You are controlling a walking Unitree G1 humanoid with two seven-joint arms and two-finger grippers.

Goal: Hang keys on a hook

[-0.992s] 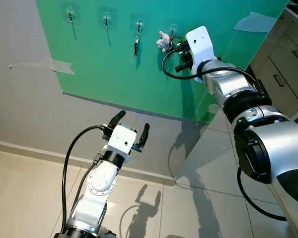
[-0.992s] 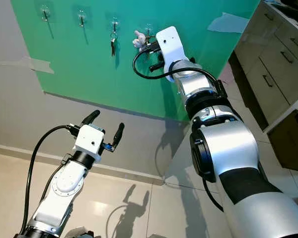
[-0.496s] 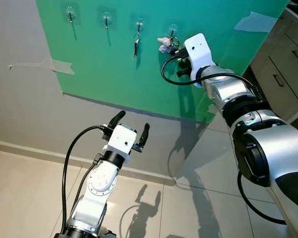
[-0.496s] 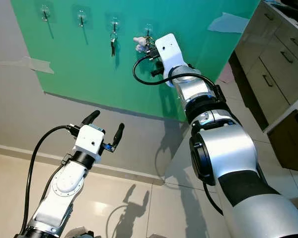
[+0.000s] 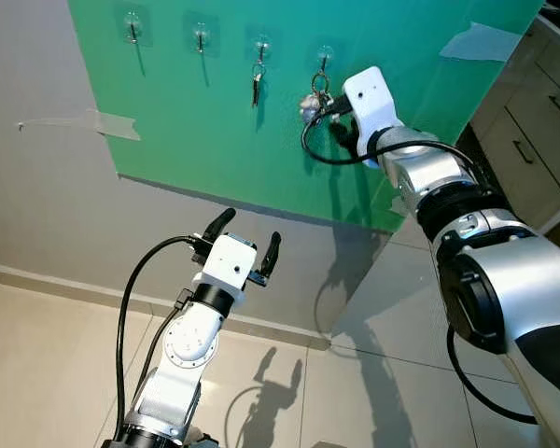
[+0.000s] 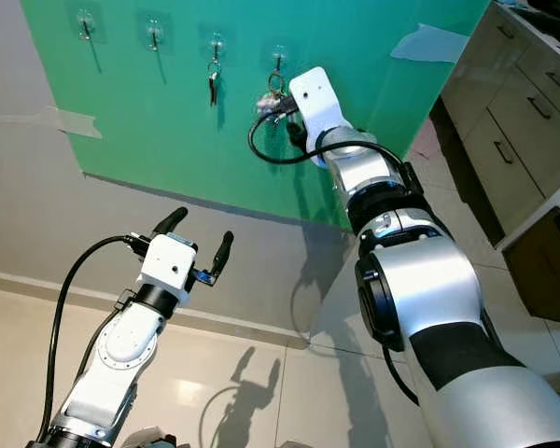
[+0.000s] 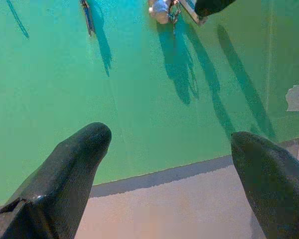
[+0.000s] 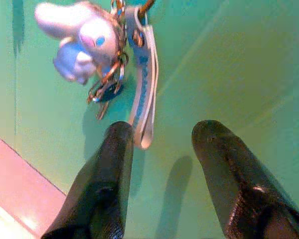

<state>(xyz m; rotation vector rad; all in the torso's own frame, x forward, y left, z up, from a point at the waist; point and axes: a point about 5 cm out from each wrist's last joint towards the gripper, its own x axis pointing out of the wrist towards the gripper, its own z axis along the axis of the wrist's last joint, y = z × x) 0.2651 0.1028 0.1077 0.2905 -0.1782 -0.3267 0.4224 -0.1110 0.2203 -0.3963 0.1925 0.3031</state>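
Observation:
A bunch of keys (image 5: 312, 100) with a white plush charm (image 8: 79, 42) and a pale strap (image 8: 145, 84) hangs from the fourth hook (image 5: 324, 58) on the green board (image 5: 215, 131). My right gripper (image 8: 162, 139) is open just below and beside the bunch, with nothing between its fingers. One fingertip is close to the end of the strap. My left gripper (image 5: 244, 239) is open and empty, held low in front of the wall. It points at the board, and the keys (image 7: 163, 9) hang far above it.
A single key (image 5: 257, 82) hangs on the third hook. Two more hooks (image 5: 131, 26) to the left are bare. Wooden drawers (image 5: 534, 117) stand at the right. Tape (image 5: 107, 123) holds the board to the grey wall, above a tiled floor (image 5: 47, 364).
My right gripper carried the keys up to the fourth hook and let go. The bunch now hangs free from the hook, and the gripper has backed off slightly downward. The left arm stayed still.

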